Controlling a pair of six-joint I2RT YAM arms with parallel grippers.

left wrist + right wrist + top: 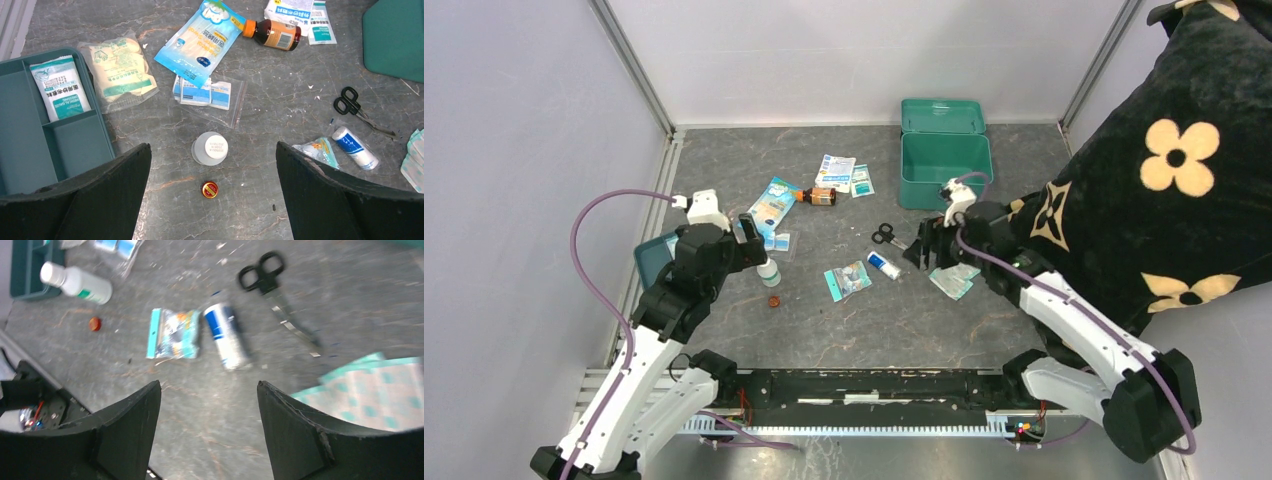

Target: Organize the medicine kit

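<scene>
Dark grey marbled desk (844,330) fills centre. Pale wall panels (854,50) at top and left, metal corner posts (632,65) between. Upper right: black cloth (1124,190) (cream flower print). Soft even light.

Ref. colours for your check:

- Table (824,330): dk grey w/ pale marble veining.
- Medicine kit (944,170), near far-right corner: plain teal-green.
- Tray (25,150), left edge: same teal.
- Bottle (274,34): brown, orange cap, orange label.
- 2nd bottle (210,148): white cap, translucent body.
- Loose cap (210,189): red, gold centre.
- Scissors (350,102): black handles, silver blades.
- Roll (354,147): white w/ blue band.
- Pouch (200,41): blue & white.
- Dressing pack (385,390): pale w/ teal squares.
- Cushion (1164,170), right edge: black w/ cream flower pattern.
</scene>
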